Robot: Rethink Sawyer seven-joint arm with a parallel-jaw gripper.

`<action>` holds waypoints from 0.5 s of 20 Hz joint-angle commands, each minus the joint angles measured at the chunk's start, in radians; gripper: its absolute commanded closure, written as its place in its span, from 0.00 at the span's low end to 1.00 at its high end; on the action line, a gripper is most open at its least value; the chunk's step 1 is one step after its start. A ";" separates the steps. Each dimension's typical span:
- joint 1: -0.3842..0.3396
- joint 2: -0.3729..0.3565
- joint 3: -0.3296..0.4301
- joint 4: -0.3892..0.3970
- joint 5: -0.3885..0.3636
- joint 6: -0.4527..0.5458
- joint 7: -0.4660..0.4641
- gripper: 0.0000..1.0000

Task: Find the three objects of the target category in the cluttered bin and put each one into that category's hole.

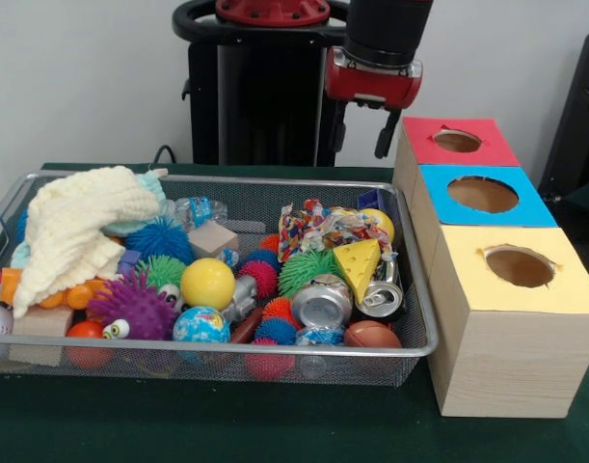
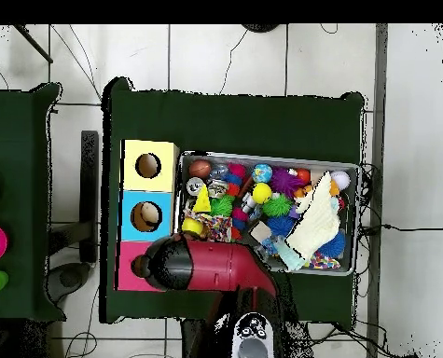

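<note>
The table (image 1: 207, 424) has a dark green cover. On it, at the left and middle of the frame, stands the cluttered bin (image 1: 421, 318). Just beside it, at the right, stands a light wooden box (image 1: 506, 357) with three holes in its top.

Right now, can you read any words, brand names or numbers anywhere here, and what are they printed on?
None can be read.
The crushed silver cans in the wire bin carry no print that can be made out.
The colourful wrapper and the globe-patterned ball show patterns only, too blurred for letters.
The red, blue and yellow box tops are plain paper.
</note>
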 commanded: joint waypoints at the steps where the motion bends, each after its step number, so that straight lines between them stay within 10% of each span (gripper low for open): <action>1: -0.015 0.107 0.107 -0.130 0.022 -0.005 0.109 0.00; 10: -0.018 0.167 0.113 -0.160 0.002 -0.068 0.113 0.00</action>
